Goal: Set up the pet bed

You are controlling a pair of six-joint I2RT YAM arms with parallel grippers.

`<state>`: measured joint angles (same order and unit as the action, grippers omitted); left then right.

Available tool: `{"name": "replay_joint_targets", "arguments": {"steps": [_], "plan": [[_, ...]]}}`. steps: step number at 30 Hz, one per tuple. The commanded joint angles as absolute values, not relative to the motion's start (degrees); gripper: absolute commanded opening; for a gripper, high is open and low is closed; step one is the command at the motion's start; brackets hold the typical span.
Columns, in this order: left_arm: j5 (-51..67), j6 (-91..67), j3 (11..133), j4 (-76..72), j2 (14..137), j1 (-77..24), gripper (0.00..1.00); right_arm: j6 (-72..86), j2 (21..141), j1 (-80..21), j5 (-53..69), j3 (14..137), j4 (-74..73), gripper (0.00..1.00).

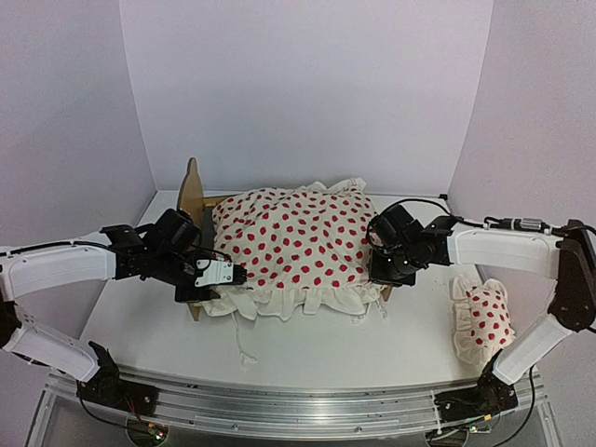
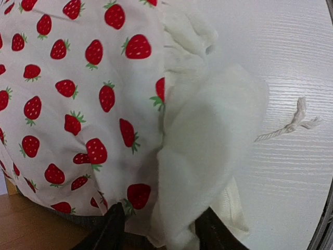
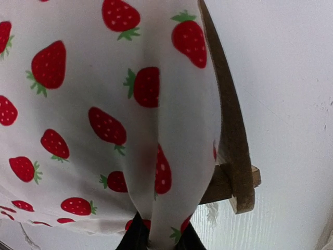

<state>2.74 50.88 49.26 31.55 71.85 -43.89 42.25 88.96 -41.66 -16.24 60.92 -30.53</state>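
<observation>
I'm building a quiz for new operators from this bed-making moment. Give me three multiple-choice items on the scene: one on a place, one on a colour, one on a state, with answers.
1. Where does the pillow lie?
A) on the table, at its right side
B) against the back wall
C) on the floor

2. What is printed on the duvet?
A) blue stripes
B) red strawberries
C) black dots

3. What is the right claw doing?
A) hanging open over bare table
B) gripping the pillow
C) pinching a fold of the duvet

Answers:
1 A, it sits on the tabletop, off the pet bed.
2 B, both wrist views show green-topped red berries.
3 C, cloth narrows between its fingers in the right wrist view.
</observation>
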Motion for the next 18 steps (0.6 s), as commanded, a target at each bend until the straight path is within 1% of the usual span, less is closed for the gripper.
{"name": "replay_joint_targets", "arguments": {"steps": [1, 3, 4, 5, 6, 11, 14, 18], "plan": [[-2.2, 50.8, 51.3, 31.3, 72.0, -44.1, 0.30, 43.3, 86.9, -39.0, -18.8, 58.4, -29.4, 0.02], [-2.9, 53.2, 50.3, 32.8, 71.1, -44.1, 0.16, 42.3, 86.4, -37.8, -18.7, 57.9, -29.4, 0.00], [-3.5, 54.5, 49.7, 33.1, 70.4, -44.1, 0.08, 41.8, 86.2, -37.2, -18.7, 57.7, -29.4, 0.00], [-4.1, 56.3, 49.1, 33.1, 69.8, -44.1, 0.02, 41.2, 86.2, -36.6, -18.5, 57.6, -29.4, 0.00], [-4.6, 58.0, 48.5, 32.7, 69.3, -44.1, 0.00, 40.4, 86.2, -35.9, -18.2, 57.7, -29.4, 0.00], [-9.2, 67.0, 46.8, 26.3, 67.8, -43.3, 0.00, 36.1, 87.5, -31.5, -15.2, 60.3, -29.4, 0.00], [-10.6, 70.4, 50.3, 23.6, 68.3, -41.9, 0.00, 34.1, 88.0, -29.6, -13.3, 62.2, -29.5, 0.00], [-9.4, 72.3, 55.9, 25.7, 68.4, -41.6, 0.00, 31.8, 88.6, -29.5, -10.5, 64.6, -29.6, 0.00]]}}
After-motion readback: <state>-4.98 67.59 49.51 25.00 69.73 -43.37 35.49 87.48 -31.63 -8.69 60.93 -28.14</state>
